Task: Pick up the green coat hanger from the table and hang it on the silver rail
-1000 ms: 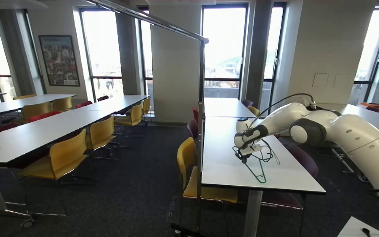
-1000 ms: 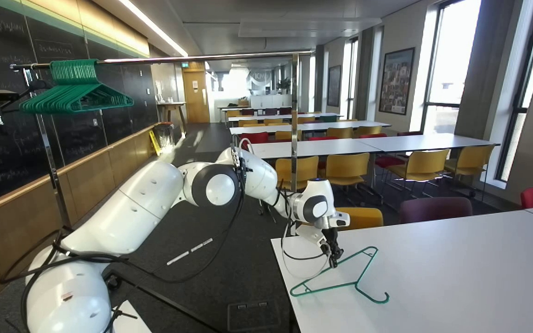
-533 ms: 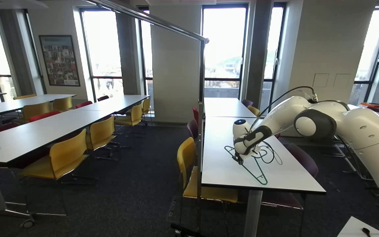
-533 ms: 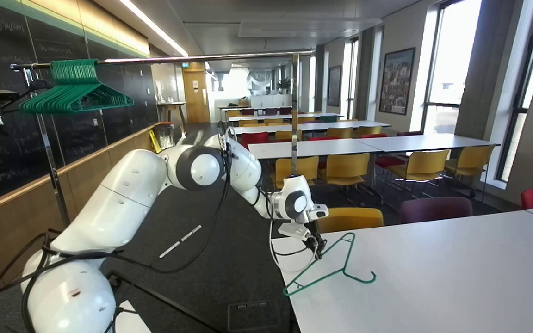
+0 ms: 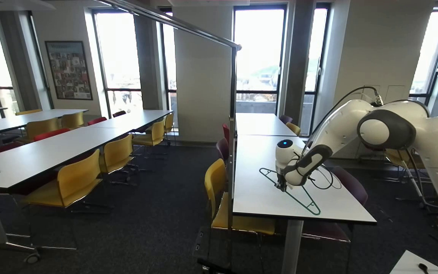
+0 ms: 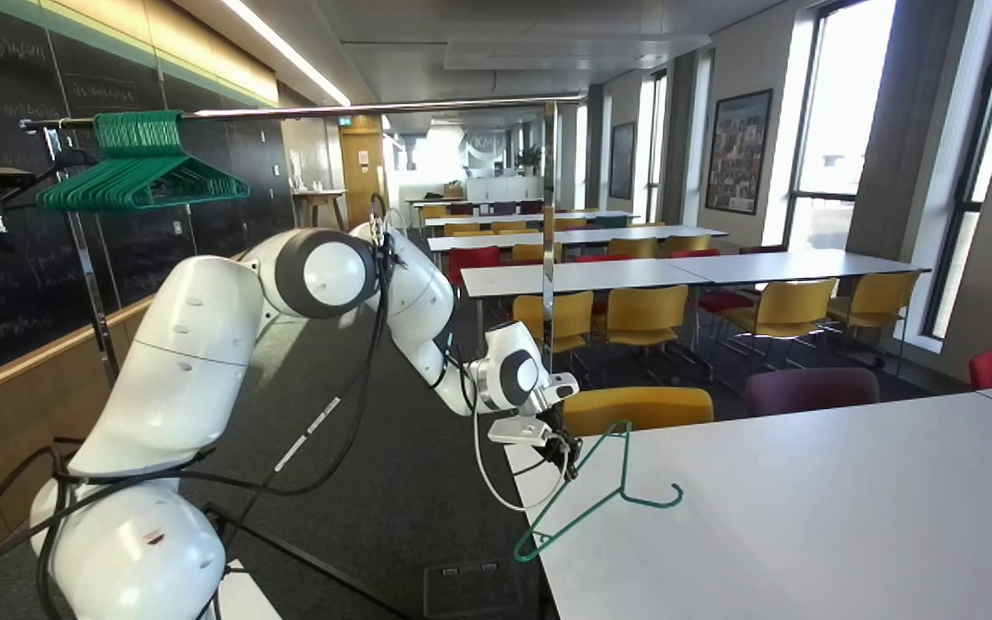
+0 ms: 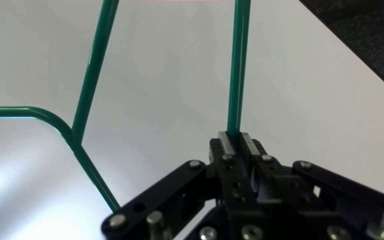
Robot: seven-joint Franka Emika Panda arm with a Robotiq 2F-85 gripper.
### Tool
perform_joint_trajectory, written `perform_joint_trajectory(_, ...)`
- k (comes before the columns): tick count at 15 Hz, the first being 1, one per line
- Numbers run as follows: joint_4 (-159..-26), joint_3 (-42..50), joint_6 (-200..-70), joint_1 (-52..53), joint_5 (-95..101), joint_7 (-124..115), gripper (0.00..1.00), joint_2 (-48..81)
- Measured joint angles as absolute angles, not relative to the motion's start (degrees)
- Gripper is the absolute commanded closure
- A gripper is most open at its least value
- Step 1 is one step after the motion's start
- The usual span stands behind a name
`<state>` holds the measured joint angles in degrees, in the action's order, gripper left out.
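Evidently, the green coat hanger (image 6: 621, 492) has been taken along with the gripper (image 7: 234, 137) over the past second: in an exterior view, both have been shifted toward ten o'clock across the end of the table (image 6: 806, 508). In the wrist view, the hanger's long bottom bar is seen to be held, with the jaws pressed narrowly against its two sides; from there the bar is run out toward twelve o'clock, and the root of the hook is placed at nine. By this shared movement the grasp is judged to be secured, so that the carrying can be begun, while the hanging is yet to be done. In an exterior view, the silver rail (image 6: 461, 104) is found well apart, toward eleven o'clock from the gripper, with other green hangers (image 6: 138, 138) gathered at ten; the held hanger's corner at seven o'clock is seen past the table's edge, but whether it has been raised clear or is merely left overhanging cannot be told. A turn by which the hook is brought uppermost seems called for, since it is pointed toward three o'clock there, away from the rail.
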<state>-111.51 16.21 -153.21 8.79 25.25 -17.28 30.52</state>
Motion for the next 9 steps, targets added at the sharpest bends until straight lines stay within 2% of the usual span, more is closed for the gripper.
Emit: perform_joint_trajectory(9,-117.7,27.0,-157.8,18.4,49.4,-40.0,0.98,25.1)
